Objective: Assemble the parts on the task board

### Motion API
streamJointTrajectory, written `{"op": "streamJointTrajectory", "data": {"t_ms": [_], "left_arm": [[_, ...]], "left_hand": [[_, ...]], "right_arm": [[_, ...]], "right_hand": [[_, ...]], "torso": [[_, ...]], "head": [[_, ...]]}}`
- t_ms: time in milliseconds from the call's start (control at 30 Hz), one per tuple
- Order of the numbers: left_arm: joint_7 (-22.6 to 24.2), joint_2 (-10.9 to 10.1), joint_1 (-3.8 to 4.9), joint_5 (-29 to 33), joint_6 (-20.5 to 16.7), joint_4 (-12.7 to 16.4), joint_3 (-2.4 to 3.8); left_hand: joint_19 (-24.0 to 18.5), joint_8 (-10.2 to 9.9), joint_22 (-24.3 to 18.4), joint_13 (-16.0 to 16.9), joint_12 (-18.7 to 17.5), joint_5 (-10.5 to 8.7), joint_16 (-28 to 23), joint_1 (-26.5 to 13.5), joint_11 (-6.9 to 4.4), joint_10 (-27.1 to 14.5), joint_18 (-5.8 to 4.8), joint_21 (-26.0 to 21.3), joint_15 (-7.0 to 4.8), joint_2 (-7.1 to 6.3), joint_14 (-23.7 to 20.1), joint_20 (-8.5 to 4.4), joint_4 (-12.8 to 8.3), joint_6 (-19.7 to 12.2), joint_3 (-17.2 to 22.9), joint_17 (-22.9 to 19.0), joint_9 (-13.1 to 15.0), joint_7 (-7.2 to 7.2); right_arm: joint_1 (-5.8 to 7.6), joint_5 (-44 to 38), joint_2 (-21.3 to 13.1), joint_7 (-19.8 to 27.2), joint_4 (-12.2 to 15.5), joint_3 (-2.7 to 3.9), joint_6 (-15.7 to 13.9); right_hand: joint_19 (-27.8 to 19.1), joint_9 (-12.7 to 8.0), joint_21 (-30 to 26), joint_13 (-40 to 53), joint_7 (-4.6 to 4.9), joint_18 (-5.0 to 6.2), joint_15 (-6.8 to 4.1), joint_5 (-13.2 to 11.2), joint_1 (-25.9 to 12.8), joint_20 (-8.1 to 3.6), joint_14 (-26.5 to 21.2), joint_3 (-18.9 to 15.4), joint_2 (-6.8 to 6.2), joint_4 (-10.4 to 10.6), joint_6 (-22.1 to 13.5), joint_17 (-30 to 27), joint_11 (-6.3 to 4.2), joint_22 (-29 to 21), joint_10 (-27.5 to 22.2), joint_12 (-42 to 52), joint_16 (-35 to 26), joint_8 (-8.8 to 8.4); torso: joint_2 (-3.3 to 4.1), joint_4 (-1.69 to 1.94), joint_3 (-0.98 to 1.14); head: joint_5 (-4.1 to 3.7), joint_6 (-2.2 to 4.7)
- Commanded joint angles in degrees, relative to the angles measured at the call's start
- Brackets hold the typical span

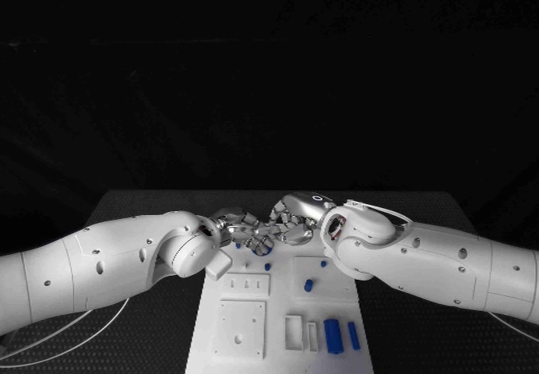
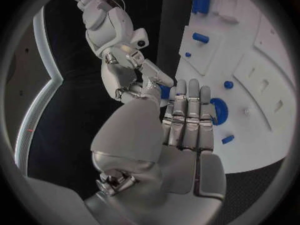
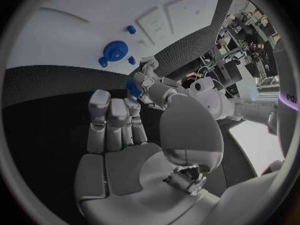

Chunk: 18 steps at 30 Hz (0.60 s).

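Two white robot arms reach in from either side and meet over the far end of a long white plastic task board (image 1: 241,331) lying on a black table (image 1: 135,210). The silver left hand (image 1: 238,227) and the silver right hand (image 1: 294,224) hang fingertip to fingertip there, probably so that a piece can pass from one to the other or be steadied before fitting.

A small blue part (image 3: 133,88) is pinched in the fingertips of the right hand; the wrist views show it held just beyond the left hand's straight, side-by-side fingers (image 3: 112,116), which are opening.

Below them a blue toothed gear (image 1: 261,246) sits on the board's far end. Small blue pegs (image 1: 308,285) stand near the middle, and two blue bars (image 1: 333,333) lie at the near right, beside shallow white recesses.
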Motion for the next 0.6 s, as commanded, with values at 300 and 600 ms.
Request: {"op": "streamJointTrajectory", "data": {"t_ms": [300,600], "left_arm": [[-0.24,0.27,0.08,3.08,0.07,-0.08,0.1],[-1.2,0.33,0.09,2.92,-0.16,-0.13,0.1]], "left_hand": [[-0.13,0.05,1.13,0.24,0.06,0.24,-0.39,-16.61,0.0,-0.07,0.89,0.6,0.05,-4.49,-0.25,0.12,-0.03,0.16,6.94,-0.08,0.19,0.2],[-0.69,0.63,1.31,0.56,0.48,0.23,-0.3,-15.39,-0.45,0.6,1.0,0.9,-0.05,-3.07,-0.31,0.07,-1.05,0.81,9.18,0.07,0.55,-0.26]], "right_arm": [[-0.1,-0.16,0.33,0.5,0.12,-0.03,1.12],[-0.14,-0.16,0.4,0.49,0.16,-0.03,1.07]], "right_hand": [[0.22,0.63,0.26,-0.01,2.08,1.69,-0.29,-0.02,0.21,-0.09,0.09,0.37,0.43,0.02,2.88,-0.06,-0.14,0.5,0.43,0.03,-0.23,0.85],[0.24,0.63,0.27,0.0,2.07,1.69,-0.29,-0.02,0.21,-0.1,0.1,0.42,0.42,0.01,2.89,-0.06,-0.15,0.5,0.44,0.03,-0.22,0.85]], "torso": [[0.0,-0.03,0.04],[-0.01,-0.04,0.04]], "head": [[-0.03,-0.12],[-0.06,-0.29]]}}
